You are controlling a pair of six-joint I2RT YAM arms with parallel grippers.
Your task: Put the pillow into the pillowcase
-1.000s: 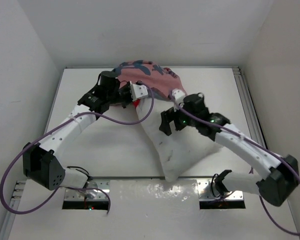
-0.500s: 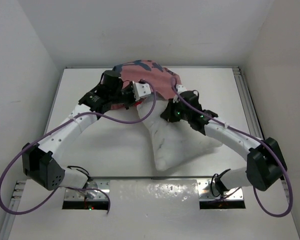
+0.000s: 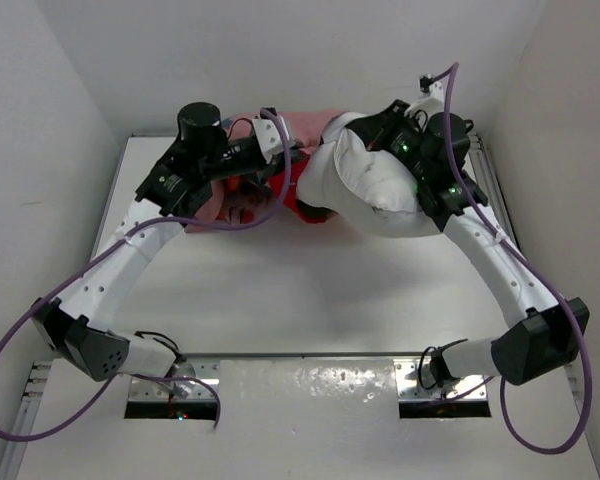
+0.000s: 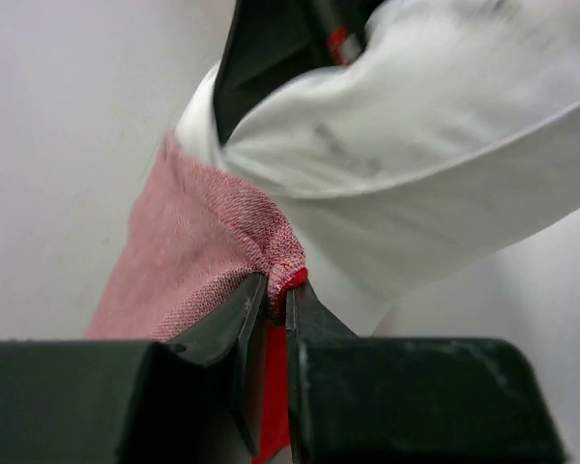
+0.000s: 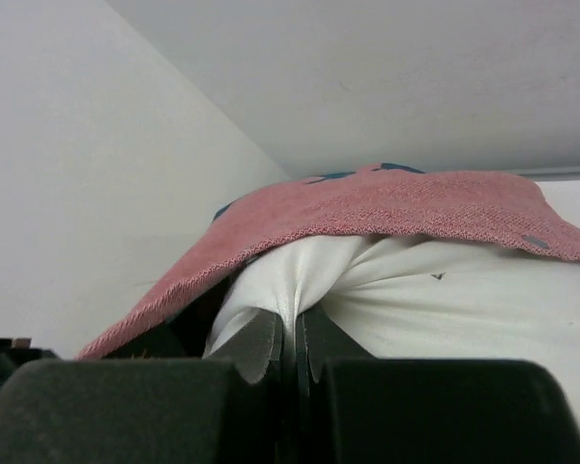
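The white pillow (image 3: 372,185) is lifted at the back of the table, bunched up. My right gripper (image 3: 365,128) is shut on a pinched fold of the pillow (image 5: 445,290), fabric squeezed between its jaws (image 5: 295,324). The red and pink pillowcase (image 3: 242,198) hangs just left of the pillow, with more of it behind the pillow's top. My left gripper (image 3: 288,160) is shut on the pillowcase's hem (image 4: 193,261), held at the fingertips (image 4: 275,288), with the pillow (image 4: 416,174) right beside it. In the right wrist view the pillowcase (image 5: 387,203) drapes over the top of the pillow.
White walls close in at the back and on both sides. A metal rail (image 3: 492,195) runs along the table's right edge. Purple cables (image 3: 270,215) loop from both arms. Bare white tabletop (image 3: 300,300) lies between the arms and the cloth.
The right arm has carried the pillow from the middle of the table up to the back right. The left arm has swung back and up with the pillowcase, which now hangs lower on the left.
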